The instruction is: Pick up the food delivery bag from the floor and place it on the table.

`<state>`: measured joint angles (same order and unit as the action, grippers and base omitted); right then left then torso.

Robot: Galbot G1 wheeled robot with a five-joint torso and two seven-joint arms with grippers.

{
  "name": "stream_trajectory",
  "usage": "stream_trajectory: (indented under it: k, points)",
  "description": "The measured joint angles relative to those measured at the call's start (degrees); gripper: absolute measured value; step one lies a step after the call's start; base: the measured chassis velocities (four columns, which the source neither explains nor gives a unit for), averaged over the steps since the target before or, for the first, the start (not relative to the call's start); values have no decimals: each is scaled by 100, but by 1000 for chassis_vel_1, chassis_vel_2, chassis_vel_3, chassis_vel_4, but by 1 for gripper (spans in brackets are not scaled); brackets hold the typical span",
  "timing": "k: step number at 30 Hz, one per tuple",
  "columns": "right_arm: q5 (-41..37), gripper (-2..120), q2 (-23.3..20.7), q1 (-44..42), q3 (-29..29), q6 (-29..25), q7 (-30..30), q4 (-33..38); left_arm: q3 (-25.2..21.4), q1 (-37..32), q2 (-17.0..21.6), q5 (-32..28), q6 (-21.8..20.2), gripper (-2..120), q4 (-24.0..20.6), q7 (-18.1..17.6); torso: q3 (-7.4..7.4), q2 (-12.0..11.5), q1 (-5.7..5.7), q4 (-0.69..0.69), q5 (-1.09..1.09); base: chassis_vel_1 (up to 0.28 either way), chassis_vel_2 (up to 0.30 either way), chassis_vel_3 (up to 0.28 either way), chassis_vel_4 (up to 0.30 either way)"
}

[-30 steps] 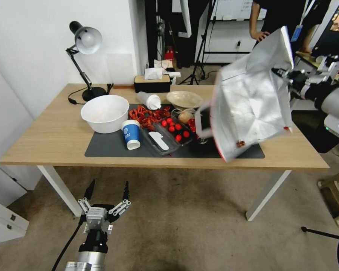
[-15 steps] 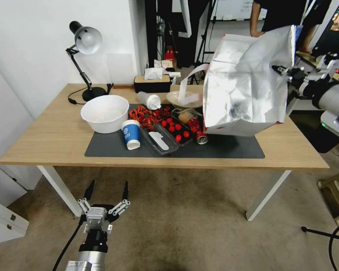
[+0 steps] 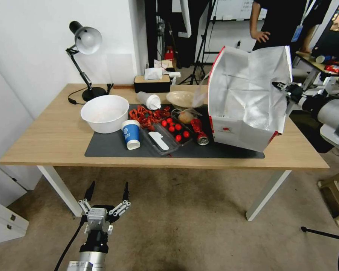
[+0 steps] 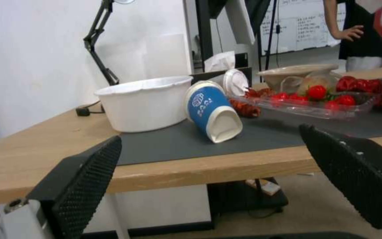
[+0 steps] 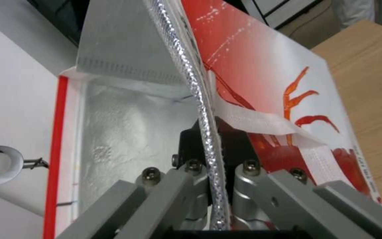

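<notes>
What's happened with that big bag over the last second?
The right gripper, clamped on the rim throughout, swung the tilted, airborne food delivery bag upright and lowered it onto the table, beside the red can. The open left gripper and the dishes stayed put.

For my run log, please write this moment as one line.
right gripper: jaws shut on rim of large white red-edged foil-lined paper bag | bag: base on light-wood table | left gripper: open, at about tabletop height, in front of table

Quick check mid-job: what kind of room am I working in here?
Probably a lab or studio set up for testing, not a home: light stands or tripods and a whiteboard stand behind the table, and the floor is worn carpet.
</notes>
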<state>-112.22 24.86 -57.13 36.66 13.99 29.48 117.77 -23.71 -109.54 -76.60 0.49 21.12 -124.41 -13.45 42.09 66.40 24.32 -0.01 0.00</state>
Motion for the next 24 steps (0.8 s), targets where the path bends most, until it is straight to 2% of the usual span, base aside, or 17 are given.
stream_trajectory:
  k: [9,10,11,14,15,18,19,23,24]
  points:
    - [149,0,-5,62,-107,34,-17,-80,-1,-65,-31,30,68,100,-32,-22,0,0,0,1,0,0,0,0,0]
    - [166,6,-5,77,-124,37,-17,-90,-2,-69,-31,31,70,100,-33,-27,0,0,0,1,1,0,0,0,0]
    - [166,6,-5,77,-124,37,-17,-90,-2,-69,-31,31,70,100,-33,-27,0,0,0,1,1,0,0,0,0]
    - [248,22,2,156,-201,39,-15,-131,-9,-79,-37,34,79,100,-34,-44,0,0,0,1,0,0,0,0,0]
    - [248,22,2,156,-201,39,-15,-131,-9,-79,-37,34,79,100,-34,-44,0,0,0,1,0,0,0,0,0]
    - [336,37,6,228,-246,40,9,-177,-10,-76,-45,43,84,100,-34,-53,0,0,0,1,1,0,0,0,0]
    - [336,37,6,228,-246,40,9,-177,-10,-76,-45,43,84,100,-34,-53,0,0,0,1,1,0,0,0,0]
    - [542,55,-50,210,-234,42,23,-213,-15,-61,-18,37,84,100,-26,-76,0,0,0,1,0,0,0,0,0]
    - [542,55,-50,210,-234,42,23,-213,-15,-61,-18,37,84,100,-26,-76,0,0,0,1,0,0,0,0,0]
